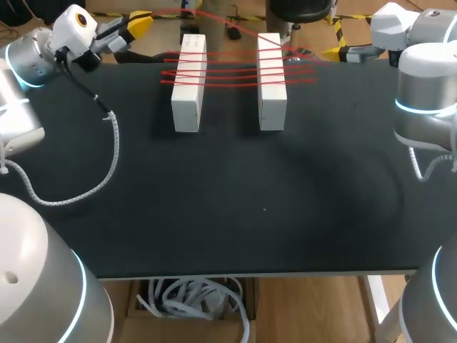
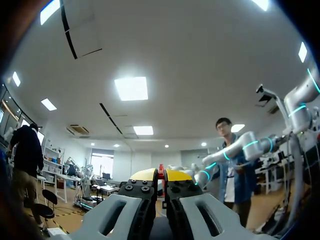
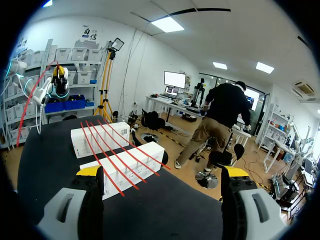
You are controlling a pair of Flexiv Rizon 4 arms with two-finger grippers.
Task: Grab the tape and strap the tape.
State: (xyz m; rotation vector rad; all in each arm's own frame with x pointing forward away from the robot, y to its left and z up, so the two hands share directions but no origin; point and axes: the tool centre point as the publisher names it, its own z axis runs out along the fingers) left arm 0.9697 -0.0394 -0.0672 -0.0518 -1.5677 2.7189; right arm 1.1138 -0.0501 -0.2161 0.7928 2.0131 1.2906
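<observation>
Wrapping job: left gripper [image 2: 161,176] has the tape [image 1: 228,70], the right one's got nothing.
Left gripper is pinched tight on the red tape off the bench's [image 1: 228,200] far left corner. The strands run crosswise over the left block [image 1: 188,86] and right block [image 1: 272,89], both lying lengthwise toward me. Right gripper [image 3: 162,172] is spread wide and empty, facing the blocks from the far right. Next lap looks like the left arm's.
</observation>
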